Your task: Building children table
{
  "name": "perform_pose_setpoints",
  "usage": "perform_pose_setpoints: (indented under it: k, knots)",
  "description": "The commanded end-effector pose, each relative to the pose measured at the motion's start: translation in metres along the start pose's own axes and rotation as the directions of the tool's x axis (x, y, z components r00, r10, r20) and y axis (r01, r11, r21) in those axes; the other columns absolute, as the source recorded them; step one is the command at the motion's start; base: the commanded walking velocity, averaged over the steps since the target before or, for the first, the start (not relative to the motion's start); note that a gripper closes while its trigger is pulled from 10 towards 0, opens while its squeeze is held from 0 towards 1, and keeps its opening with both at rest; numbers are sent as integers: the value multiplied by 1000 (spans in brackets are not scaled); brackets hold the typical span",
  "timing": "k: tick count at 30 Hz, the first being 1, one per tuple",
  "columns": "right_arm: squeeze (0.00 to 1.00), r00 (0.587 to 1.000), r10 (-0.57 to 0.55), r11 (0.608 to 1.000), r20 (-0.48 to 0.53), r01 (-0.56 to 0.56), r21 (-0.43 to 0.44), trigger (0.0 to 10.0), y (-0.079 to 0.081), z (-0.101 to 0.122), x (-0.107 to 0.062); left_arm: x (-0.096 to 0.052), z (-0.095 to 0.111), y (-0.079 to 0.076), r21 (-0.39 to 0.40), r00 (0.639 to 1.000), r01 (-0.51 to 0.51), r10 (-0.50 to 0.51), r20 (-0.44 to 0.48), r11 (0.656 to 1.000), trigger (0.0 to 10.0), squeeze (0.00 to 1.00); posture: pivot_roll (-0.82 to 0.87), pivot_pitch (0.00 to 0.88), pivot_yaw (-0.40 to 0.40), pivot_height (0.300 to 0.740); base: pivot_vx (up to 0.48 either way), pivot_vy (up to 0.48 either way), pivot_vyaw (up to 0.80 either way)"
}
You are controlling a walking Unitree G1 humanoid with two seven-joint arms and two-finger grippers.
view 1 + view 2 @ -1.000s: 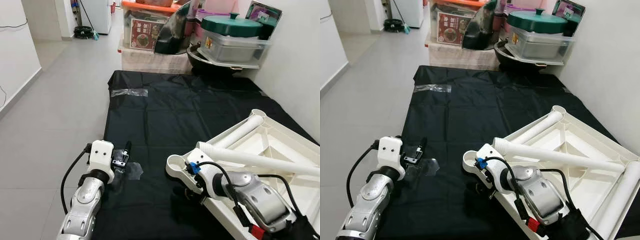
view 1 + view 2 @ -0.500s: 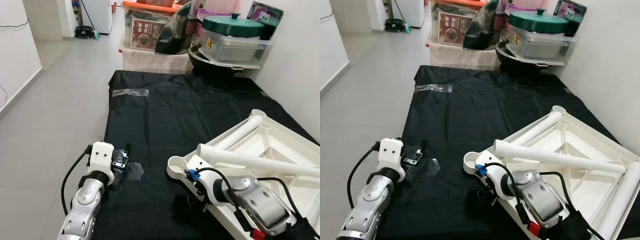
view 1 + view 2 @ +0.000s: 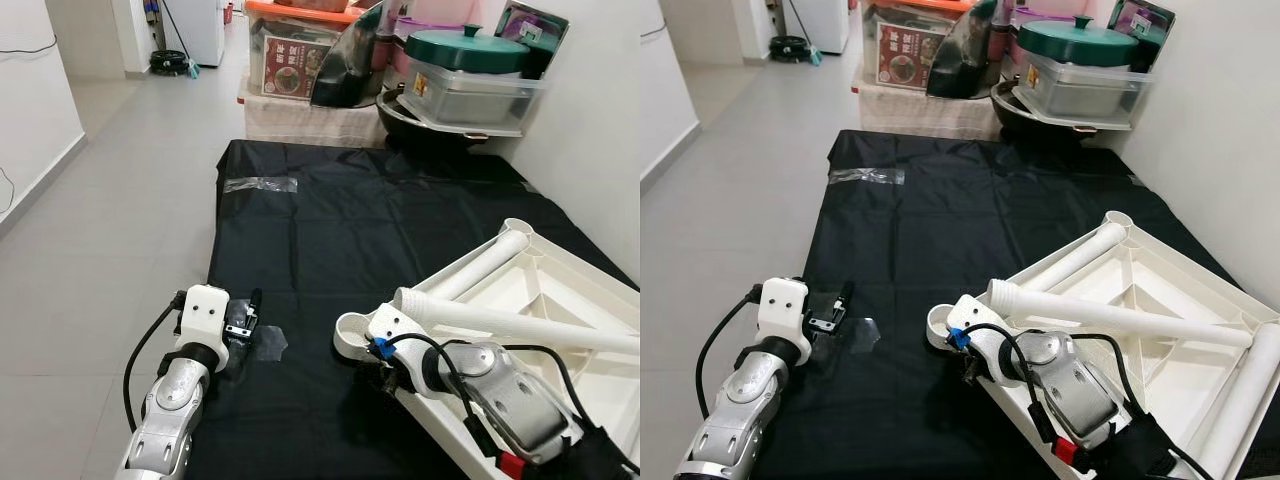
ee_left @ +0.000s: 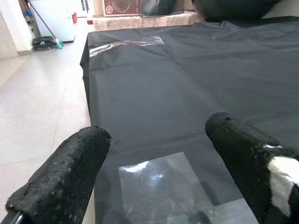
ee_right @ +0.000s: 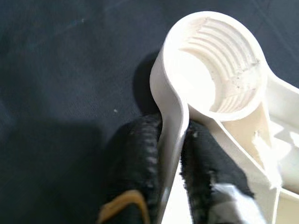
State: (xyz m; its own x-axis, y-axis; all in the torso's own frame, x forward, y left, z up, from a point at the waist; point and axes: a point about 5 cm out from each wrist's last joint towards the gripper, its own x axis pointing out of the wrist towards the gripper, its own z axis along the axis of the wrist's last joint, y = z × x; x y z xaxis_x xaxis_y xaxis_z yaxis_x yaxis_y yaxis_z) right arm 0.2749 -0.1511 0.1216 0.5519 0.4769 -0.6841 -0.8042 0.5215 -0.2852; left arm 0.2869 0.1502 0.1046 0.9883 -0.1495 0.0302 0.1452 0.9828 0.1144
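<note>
Left eye view: white plastic tabletop [image 3: 560,310] lies upside down on the black sheet [image 3: 340,220], at 4 o'clock of the frame. Ribbed underside, moulded; round leg socket [image 3: 352,331] at its near corner, empty. One loose white tube leg [image 3: 500,318] rests across the ribs; another leg [image 3: 485,262] lies along the far edge. Right gripper [image 3: 385,372] sits at the rim just below the socket. Left gripper [image 3: 243,318] hovers at 8 o'clock over a clear tape patch [image 3: 268,342]. Stacked bins and a green-lidded pot [image 3: 462,50] at 1 o'clock.

Right eye view: same layout; the top sits near the wall side, partly off the sheet's edge.

Left wrist view: rough foam-black fingers [image 4: 60,177] spread wide, nothing between them; sheet matte and creased, tape glossy.

Right wrist view: fingers [image 5: 135,154] pressed onto the thin rim wall, one either side, pinching it. Socket bore is threaded.

Step, as judged: steadying or shifting the top by its corner. Next probably needs the leg brought upright to the socket and twisted in.
</note>
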Motion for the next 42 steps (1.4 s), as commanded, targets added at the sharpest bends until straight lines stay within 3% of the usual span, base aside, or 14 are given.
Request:
perform_pose_setpoints:
  k: [1,17,20,22,23,24,36,42]
  knots:
    - [0,1000,-8,999,-17,7,-32,0,-4,-2,-2,0,-4,-3,12,1000,12,-11,-17,1000,10000,0,-18,0,-135,740,0,0,0]
    - [0,993,93,994,-72,-97,-54,0,7,-20,-2,0,-7,-4,24,999,22,-21,-37,999,10000,0,-22,0,-131,740,0,0,0]
    - [0,990,141,975,-32,-144,-168,0,8,-17,-5,1,-7,-4,26,999,22,-21,-37,999,10000,0,-22,0,-131,740,0,0,0]
    - [0,977,211,934,-17,-206,-292,0,12,-16,-10,2,-7,-5,26,999,25,-24,-36,999,10000,0,-22,0,-131,740,0,0,0]
    - [0,977,211,934,-17,-206,-292,0,12,-16,-10,2,-7,-5,26,999,25,-24,-36,999,10000,0,-22,0,-131,740,0,0,0]
    - [0,971,236,907,-28,-231,-351,0,11,-18,-14,2,-6,-5,28,999,26,-25,-36,999,10000,0,-25,0,-126,740,0,0,0]
    - [0,970,240,859,-41,-232,-456,0,3,-22,-17,3,-6,-5,31,999,27,-25,-36,999,10000,0,-25,0,-122,740,0,0,0]
    - [0,968,243,804,-70,-241,-543,0,0,-34,-20,4,-6,-4,38,999,25,-23,-35,999,10000,0,-23,0,-116,740,0,0,0]
